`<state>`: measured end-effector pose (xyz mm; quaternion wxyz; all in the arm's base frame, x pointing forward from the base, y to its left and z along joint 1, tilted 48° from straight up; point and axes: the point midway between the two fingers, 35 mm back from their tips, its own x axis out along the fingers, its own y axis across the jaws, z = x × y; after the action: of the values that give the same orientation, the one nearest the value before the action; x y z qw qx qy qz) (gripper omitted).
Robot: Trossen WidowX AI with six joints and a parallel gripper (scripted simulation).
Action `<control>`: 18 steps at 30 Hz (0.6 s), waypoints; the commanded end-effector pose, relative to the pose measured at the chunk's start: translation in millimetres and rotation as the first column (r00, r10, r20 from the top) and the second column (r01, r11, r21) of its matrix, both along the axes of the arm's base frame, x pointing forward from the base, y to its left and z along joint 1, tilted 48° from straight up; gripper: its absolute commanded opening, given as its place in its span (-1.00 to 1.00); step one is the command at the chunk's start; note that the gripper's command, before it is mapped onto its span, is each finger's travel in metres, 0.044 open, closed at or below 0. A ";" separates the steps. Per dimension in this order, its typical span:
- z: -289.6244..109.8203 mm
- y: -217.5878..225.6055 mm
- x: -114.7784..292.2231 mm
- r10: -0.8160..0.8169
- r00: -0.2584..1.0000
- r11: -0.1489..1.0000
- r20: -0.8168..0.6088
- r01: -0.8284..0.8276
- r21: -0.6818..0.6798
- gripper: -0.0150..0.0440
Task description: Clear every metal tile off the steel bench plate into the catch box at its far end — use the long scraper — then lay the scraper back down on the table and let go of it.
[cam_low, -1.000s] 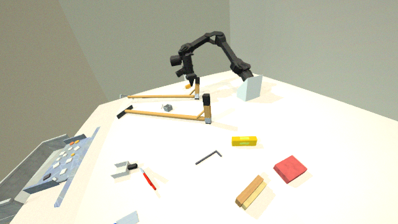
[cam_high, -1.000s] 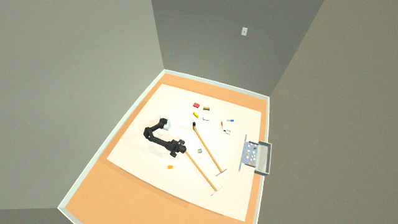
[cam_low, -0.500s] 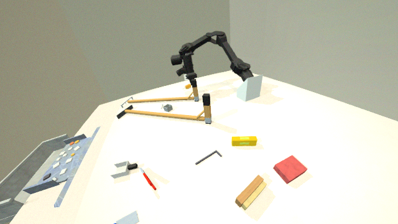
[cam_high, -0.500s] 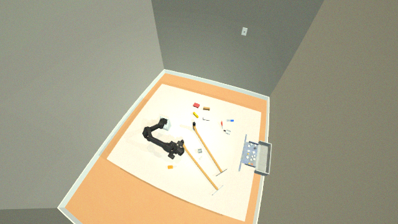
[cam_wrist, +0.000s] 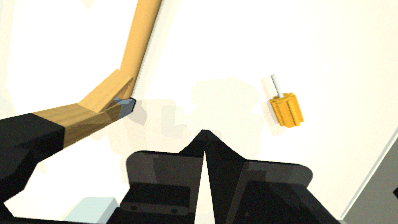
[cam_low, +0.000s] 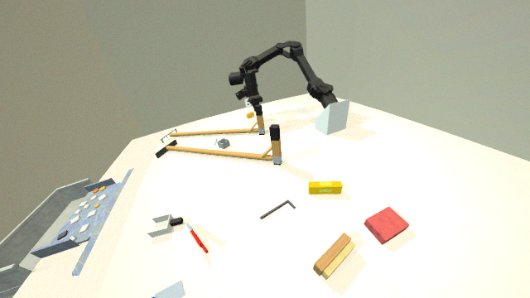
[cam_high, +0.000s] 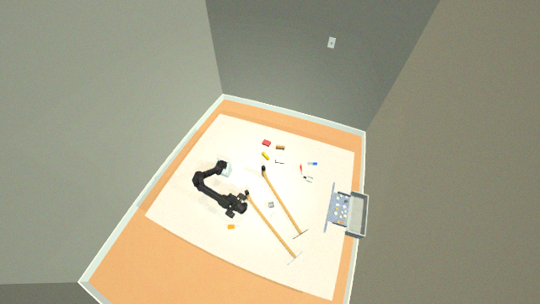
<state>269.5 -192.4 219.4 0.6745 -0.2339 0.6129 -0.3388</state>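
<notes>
My gripper (cam_high: 241, 207) (cam_low: 256, 100) (cam_wrist: 205, 133) is shut and empty, its fingertips together above the table. The nearer long-handled tool (cam_high: 272, 225) (cam_low: 215, 132) (cam_wrist: 140, 37) lies beside it, its upright black-capped grip at the left of the wrist view; its head looks like an open rake or frame. A second long tool (cam_high: 282, 203) (cam_low: 219, 153) with a solid dark blade lies roughly alongside. Several pale tiles (cam_low: 92, 213), with a few orange and dark pieces, lie on the blue-grey bench plate (cam_high: 332, 216) (cam_low: 108, 200). The catch box (cam_high: 365, 215) adjoins its far side.
An orange-handled tool (cam_high: 230, 226) (cam_low: 250, 114) (cam_wrist: 287, 110) lies near my gripper. A small grey block (cam_high: 271, 204) (cam_low: 224, 143) sits between the long tools. A yellow level (cam_low: 325, 188), hex key (cam_low: 275, 210), red block (cam_low: 386, 224), brush (cam_low: 334, 256), red tool (cam_low: 198, 240) and small scoop (cam_low: 161, 225) lie elsewhere.
</notes>
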 end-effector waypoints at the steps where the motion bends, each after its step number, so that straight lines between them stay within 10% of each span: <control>1: 0.8 2.5 0.8 0.002 1.000 1.000 -0.002 -0.002 0.001 -0.49; 18: 42.6 52.2 1.9 0.048 0.998 0.999 -0.036 -0.048 0.003 -0.49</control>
<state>270.8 -150.7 252.3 0.6723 -0.2466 0.6204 -0.3199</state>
